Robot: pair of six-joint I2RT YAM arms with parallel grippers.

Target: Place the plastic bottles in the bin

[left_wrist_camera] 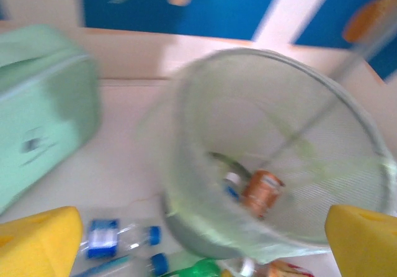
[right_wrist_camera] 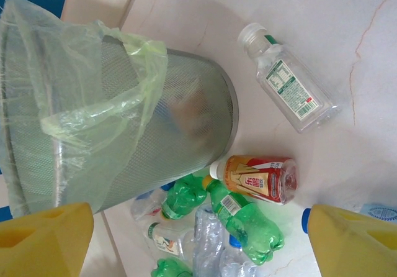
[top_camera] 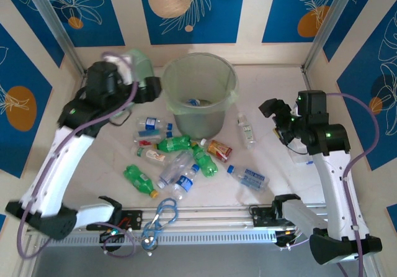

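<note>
The bin [top_camera: 200,94] stands at the back middle of the table, lined with a pale-green bag. My left gripper [top_camera: 152,89] hovers just left of its rim, open and holding nothing. In the blurred left wrist view, an orange-labelled bottle [left_wrist_camera: 262,191] lies on the bottom of the bin [left_wrist_camera: 273,134], between my yellow fingertips [left_wrist_camera: 37,243]. Several plastic bottles lie in front of the bin, among them a green one [top_camera: 173,143] and a red-labelled one [top_camera: 219,149]. My right gripper [top_camera: 273,109] hangs open to the right.
A mint-green zip case [top_camera: 141,63] sits behind my left gripper, against the back wall. A blue stethoscope [top_camera: 162,213] lies near the front rail. A clear white-capped bottle [top_camera: 246,129] lies apart on the right, and a blue-labelled one [top_camera: 248,177] nearer the front.
</note>
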